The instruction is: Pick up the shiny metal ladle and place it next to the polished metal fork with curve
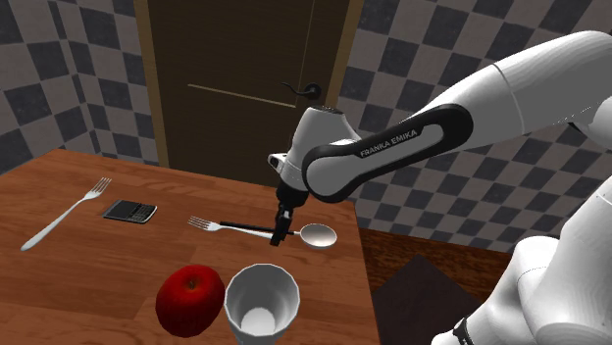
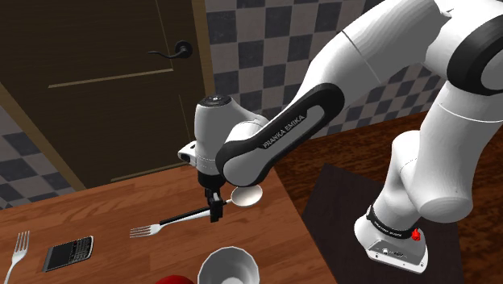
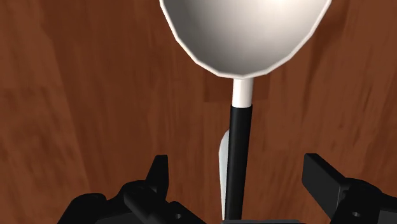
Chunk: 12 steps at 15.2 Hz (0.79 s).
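Observation:
The ladle lies on the wooden table [image 1: 88,270]; it has a pale bowl [image 1: 319,235] [image 2: 246,194] [image 3: 245,32] and a thin black handle [image 3: 238,153]. My gripper [image 1: 280,235] [image 2: 215,216] [image 3: 235,162] points down over the handle near the bowl, open, one finger on each side and neither touching it. A small silver fork [image 1: 203,224] [image 2: 147,231] lies close along the handle's far end, and its pale shaft [image 3: 222,165] shows beside the black handle. A longer fork [image 1: 64,214] [image 2: 18,250] lies at the shoulder view's far left.
A black phone [image 1: 130,211] [image 2: 68,253] lies between the two forks. A red apple [image 1: 189,299] and a white cup [image 1: 261,302] [image 2: 230,266] stand near the table's front edge. The table's side edge runs just past the ladle bowl. A dark door [image 1: 245,78] stands behind.

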Tool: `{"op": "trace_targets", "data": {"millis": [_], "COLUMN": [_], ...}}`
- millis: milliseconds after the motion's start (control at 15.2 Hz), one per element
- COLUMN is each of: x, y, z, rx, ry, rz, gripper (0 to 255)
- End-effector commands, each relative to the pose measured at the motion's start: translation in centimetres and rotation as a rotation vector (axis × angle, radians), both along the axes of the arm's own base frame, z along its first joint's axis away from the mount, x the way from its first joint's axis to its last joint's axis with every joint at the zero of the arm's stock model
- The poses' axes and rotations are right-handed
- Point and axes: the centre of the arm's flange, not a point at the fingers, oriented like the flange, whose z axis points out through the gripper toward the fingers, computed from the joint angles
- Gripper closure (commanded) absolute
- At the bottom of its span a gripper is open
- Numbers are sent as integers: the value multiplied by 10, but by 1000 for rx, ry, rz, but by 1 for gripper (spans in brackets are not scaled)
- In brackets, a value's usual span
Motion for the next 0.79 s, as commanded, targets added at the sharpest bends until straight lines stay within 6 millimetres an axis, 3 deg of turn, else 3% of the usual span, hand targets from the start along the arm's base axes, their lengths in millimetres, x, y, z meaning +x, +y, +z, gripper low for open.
{"op": "trace_targets", "data": {"millis": [0, 264, 330, 726], "x": [0, 0, 0, 0], "y": [0, 0, 0, 0], "z": [-1, -1, -1, -1], "rx": [0, 0, 0, 0], "ry": [0, 0, 0, 0], "rz": [0, 0, 0, 0], "gripper": [0, 0, 255, 255]}}
